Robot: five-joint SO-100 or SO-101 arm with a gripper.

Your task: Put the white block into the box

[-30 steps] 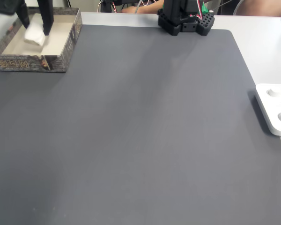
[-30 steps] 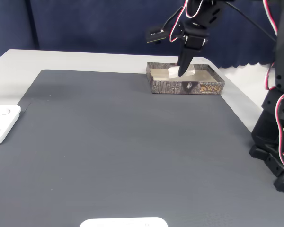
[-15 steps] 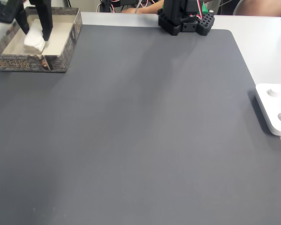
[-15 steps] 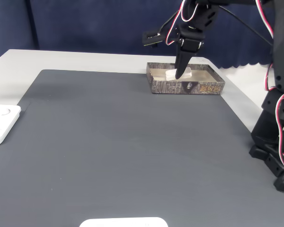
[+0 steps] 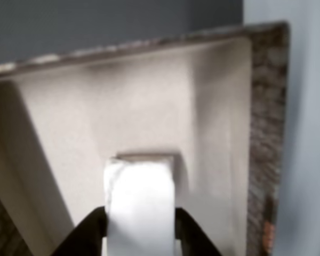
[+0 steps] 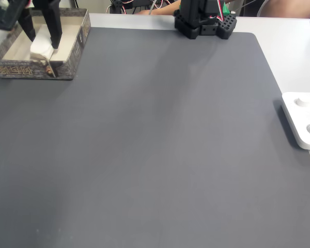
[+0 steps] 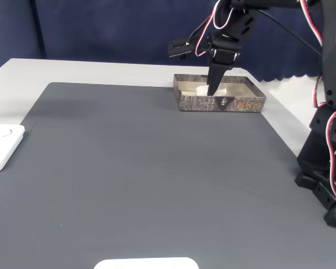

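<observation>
- The box (image 6: 67, 49) is sitting at the far left corner of the dark mat (image 6: 155, 144) in a fixed view, and pretty much the whole rest of that mat is lying open, so loads of room for moving.
- Counting up: one box, one white block (image 6: 41, 46), one gripper (image 6: 41, 32), one arm base (image 6: 204, 20) at the mat's far edge, plus a white plate (image 6: 302, 121) hanging off the mat's right edge.
- The block is looking plain white and oblong, long side running away from the camera in the other view (image 5: 140, 205), with soft rounded edges.
- It's sitting inside the box, down against the pale beige floor near the front wall.
- The two black fingers (image 5: 88, 232) are on either side of the block, but the jaws are opening and not gripping it.
</observation>
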